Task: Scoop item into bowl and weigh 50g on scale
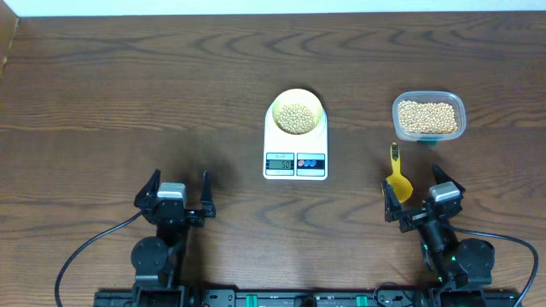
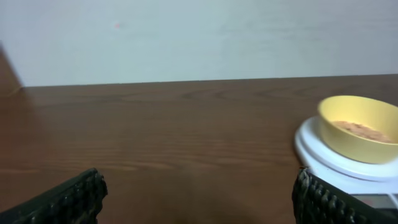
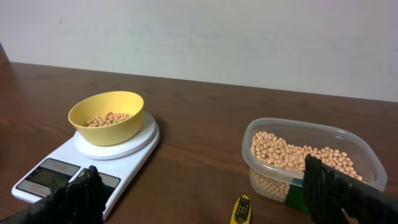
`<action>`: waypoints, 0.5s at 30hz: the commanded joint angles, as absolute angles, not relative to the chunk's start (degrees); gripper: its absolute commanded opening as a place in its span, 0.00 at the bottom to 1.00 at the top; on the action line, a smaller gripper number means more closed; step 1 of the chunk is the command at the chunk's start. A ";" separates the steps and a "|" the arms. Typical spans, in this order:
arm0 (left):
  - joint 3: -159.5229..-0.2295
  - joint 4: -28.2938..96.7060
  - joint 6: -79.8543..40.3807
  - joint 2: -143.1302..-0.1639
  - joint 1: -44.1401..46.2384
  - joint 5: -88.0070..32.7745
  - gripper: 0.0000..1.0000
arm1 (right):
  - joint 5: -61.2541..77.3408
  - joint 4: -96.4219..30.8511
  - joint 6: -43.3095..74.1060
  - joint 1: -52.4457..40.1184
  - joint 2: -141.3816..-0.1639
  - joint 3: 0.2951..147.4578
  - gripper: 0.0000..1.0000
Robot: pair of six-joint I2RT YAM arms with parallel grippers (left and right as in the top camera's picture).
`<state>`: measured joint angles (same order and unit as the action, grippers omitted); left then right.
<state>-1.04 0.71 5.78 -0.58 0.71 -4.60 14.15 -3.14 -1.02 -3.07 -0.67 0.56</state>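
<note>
The pale-yellow bowl [image 1: 296,112] stands on the white scale [image 1: 295,145] at the table's middle and holds beige beans [image 1: 296,118]. The bowl [image 3: 106,117] and scale [image 3: 87,163] show at left in the right wrist view, and at right in the left wrist view [image 2: 361,127]. More beans fill the clear tub [image 1: 428,117] at right [image 3: 311,158]. The yellow scoop [image 1: 397,176] lies on the table between the tub and my right gripper [image 1: 423,192], which is open and empty [image 3: 202,196]. My left gripper [image 1: 177,188] is open and empty [image 2: 196,199] at the front left.
The scale's display [image 1: 280,162] is lit; its digits are too small to read. The scoop's handle tip [image 3: 242,210] shows at the bottom of the right wrist view. Bare brown wood lies on the left half [image 1: 128,94]. A pale wall stands behind the table.
</note>
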 commanded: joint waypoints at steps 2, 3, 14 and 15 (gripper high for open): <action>-0.23 2.83 5.96 -0.08 -0.89 0.08 0.98 | 14.48 -3.22 -0.45 -2.66 -0.30 0.34 0.99; -0.23 4.45 5.91 -0.08 -1.19 0.80 0.98 | 14.48 -3.22 -0.45 -2.68 -0.30 0.34 0.99; -0.23 4.19 5.69 -0.05 -1.91 0.67 0.98 | 14.48 -3.22 -0.45 -2.68 -0.30 0.34 0.99; -0.23 4.19 5.69 -0.05 -1.91 0.67 0.98 | 14.48 -3.22 -0.45 -2.66 -0.30 0.34 0.99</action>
<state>-1.23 1.85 5.80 -0.58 -1.74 -1.32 14.15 -3.14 -1.02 -3.07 -0.67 0.58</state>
